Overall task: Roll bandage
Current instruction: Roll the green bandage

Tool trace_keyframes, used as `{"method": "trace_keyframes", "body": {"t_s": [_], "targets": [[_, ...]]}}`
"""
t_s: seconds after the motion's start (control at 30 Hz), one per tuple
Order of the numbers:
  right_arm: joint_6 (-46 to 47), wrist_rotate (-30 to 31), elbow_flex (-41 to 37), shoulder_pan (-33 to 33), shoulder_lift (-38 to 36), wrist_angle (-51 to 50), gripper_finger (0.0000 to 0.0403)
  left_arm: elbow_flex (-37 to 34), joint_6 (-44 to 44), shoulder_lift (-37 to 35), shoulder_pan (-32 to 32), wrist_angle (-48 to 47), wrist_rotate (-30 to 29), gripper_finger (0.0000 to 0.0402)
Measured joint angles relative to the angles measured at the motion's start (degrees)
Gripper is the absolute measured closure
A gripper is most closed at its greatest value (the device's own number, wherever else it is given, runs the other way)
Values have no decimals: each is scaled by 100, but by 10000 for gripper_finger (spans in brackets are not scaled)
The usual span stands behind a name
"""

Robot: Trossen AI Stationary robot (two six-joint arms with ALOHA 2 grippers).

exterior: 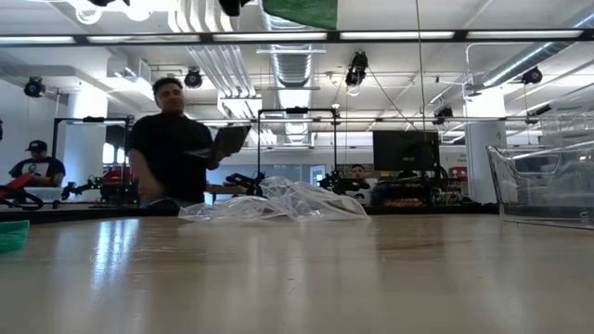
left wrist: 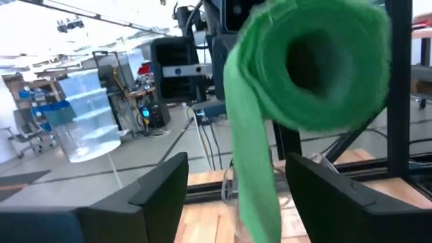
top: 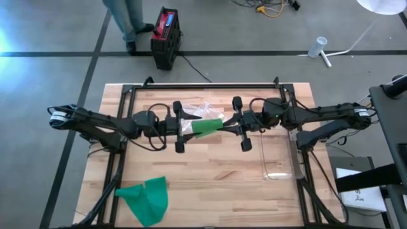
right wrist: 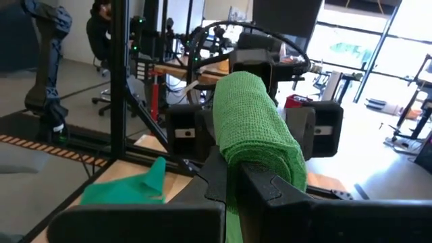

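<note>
Green bandage (top: 206,125), rolled into a thick tube, is held in the air above the middle of the wooden table (top: 210,191), between the two arms that meet there. It is clamped at one end by the right pincer (right wrist: 260,177), whose dark fingers are closed tight on the roll; in the right wrist view the roll is seen stretching forward toward the other arm. The left pincer (left wrist: 236,182) is placed at the roll's far end with its fingers spread wide, one on each side, and no contact with the bandage can be made out. In the left wrist view the hollow open end of the roll is faced, and a loose tail of the fabric is seen hanging down between the fingers. A crumpled clear plastic wrapper (top: 197,114) is lying on the table beneath the pincers. A second piece of green cloth (top: 145,198) is spread flat near the table's front left corner, and a clear plastic container (top: 278,159) is set on the right side. A person (exterior: 172,139) is seen in the room behind.
</note>
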Motion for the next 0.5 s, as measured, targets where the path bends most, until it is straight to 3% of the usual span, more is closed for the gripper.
{"method": "trace_keyframes", "body": {"t_s": [0.17,0.37,0.5], "targets": [[23,-9,0,0,0,-58,400,262,42,211,4,-126,20,202],[103,-111,0,2,0,-102,400,311,-7,202,0,-141,14,370],[205,-361,0,7,-2,40,400,242,-59,93,6,-124,-26,385]]}}
